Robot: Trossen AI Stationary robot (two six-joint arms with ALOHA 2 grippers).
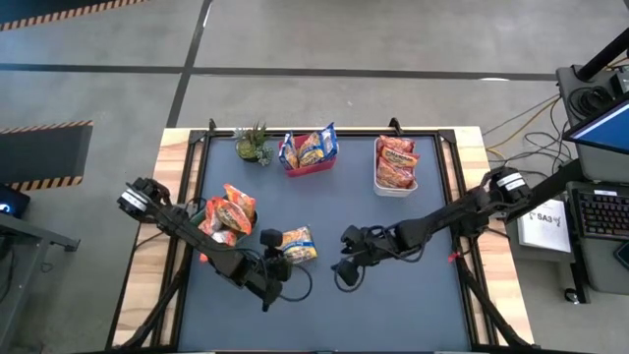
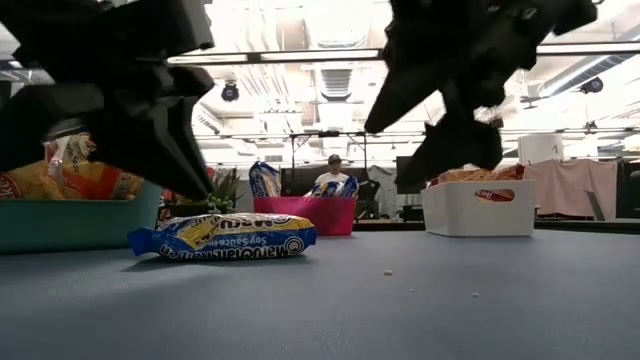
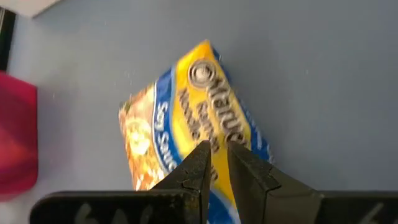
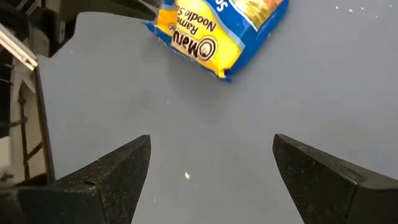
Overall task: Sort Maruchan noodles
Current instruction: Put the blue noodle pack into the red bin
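Observation:
One yellow-and-blue Maruchan packet point(image 1: 299, 244) lies flat on the blue mat point(image 1: 393, 295), left of the middle. It also shows in the low view point(image 2: 222, 237). My left gripper point(image 3: 217, 158) hovers just above the packet's near end point(image 3: 186, 124), fingers shut to a narrow slit. In the low view this gripper point(image 2: 170, 170) stands clear of the packet. My right gripper point(image 4: 211, 155) is wide open over bare mat to the packet's right point(image 1: 346, 254), with the packet point(image 4: 217, 34) lying beyond its fingertips.
A teal bin point(image 1: 208, 208) at the left holds orange packets point(image 1: 232, 208). A pink bin point(image 1: 311, 167) at the far middle holds yellow-and-blue ones, and a white bin point(image 1: 393, 187) at the far right holds red ones. A small green plant point(image 1: 254, 144) stands beside the pink bin.

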